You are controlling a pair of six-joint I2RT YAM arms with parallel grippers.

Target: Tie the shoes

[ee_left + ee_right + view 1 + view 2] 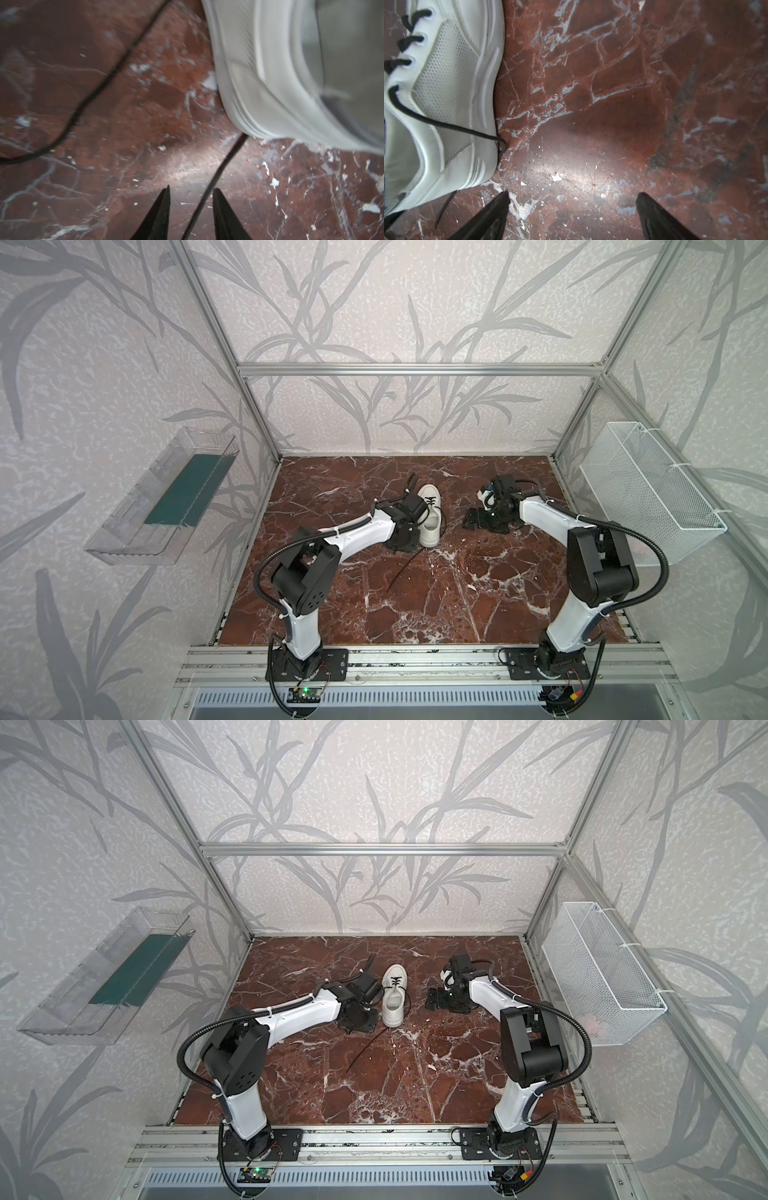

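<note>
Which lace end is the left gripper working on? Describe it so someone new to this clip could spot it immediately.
Start at the white sneaker in the middle of the red marble table. From its heel, one thin black lace end trails straight toward the front edge. It passes between the left gripper's open jaws, while the other lace end curves away from the sneaker's side.

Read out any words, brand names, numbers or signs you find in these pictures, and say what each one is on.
None can be read.
White low-top sneaker: no logo or lettering visible.
Small circuit board with a green light on the front rail: any print is too small to read.
</note>
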